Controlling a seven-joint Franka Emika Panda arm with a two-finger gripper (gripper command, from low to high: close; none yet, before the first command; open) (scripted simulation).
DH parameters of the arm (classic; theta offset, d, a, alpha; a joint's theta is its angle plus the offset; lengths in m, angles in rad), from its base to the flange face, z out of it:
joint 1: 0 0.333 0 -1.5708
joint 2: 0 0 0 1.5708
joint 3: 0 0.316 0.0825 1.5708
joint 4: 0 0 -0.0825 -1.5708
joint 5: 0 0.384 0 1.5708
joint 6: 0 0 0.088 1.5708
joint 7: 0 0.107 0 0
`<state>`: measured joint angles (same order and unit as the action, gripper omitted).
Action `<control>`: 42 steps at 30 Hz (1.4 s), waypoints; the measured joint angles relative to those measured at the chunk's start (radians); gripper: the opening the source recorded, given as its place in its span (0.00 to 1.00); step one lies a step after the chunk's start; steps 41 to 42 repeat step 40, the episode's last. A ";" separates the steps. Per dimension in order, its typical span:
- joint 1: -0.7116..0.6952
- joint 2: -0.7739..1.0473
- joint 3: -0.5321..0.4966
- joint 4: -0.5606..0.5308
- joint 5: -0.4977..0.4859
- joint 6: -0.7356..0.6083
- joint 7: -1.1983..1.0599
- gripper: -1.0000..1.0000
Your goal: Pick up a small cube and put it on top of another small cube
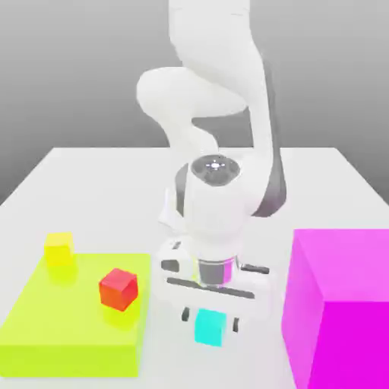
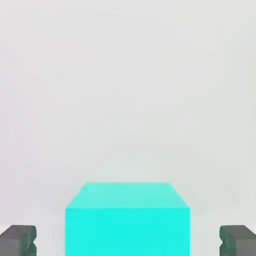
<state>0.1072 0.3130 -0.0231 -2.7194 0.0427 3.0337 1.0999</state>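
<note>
Exterior view: white arm bent low over the white surface [image 1: 76,171]; fingers [image 1: 187,313] either side of a cyan cube [image 1: 210,327]. Red cube [image 1: 118,289] and yellow cube [image 1: 58,249] on a lime slab [image 1: 68,334]; large magenta block [image 1: 342,304] at the exterior view's right. Hand view: cyan cube [image 2: 127,220] between fingers [image 2: 17,240], apart, gaps visible both sides.

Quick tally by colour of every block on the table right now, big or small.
Cyan small cube, between the gripper fingers: 1
Red small cube: 1
Yellow small cube: 1
Lime flat slab, under the red and yellow cubes: 1
Magenta large block: 1
Total: 5
</note>
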 joint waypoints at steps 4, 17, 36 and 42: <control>-0.005 0.013 0.006 0.002 0.000 0.011 0.001 0.00; -0.024 -0.269 -0.030 -0.035 0.013 -0.239 -0.087 0.00; -0.215 -0.445 -0.195 0.000 -0.088 -0.445 -0.579 0.00; -0.214 -0.413 -0.197 -0.006 -0.081 -0.407 -0.585 1.00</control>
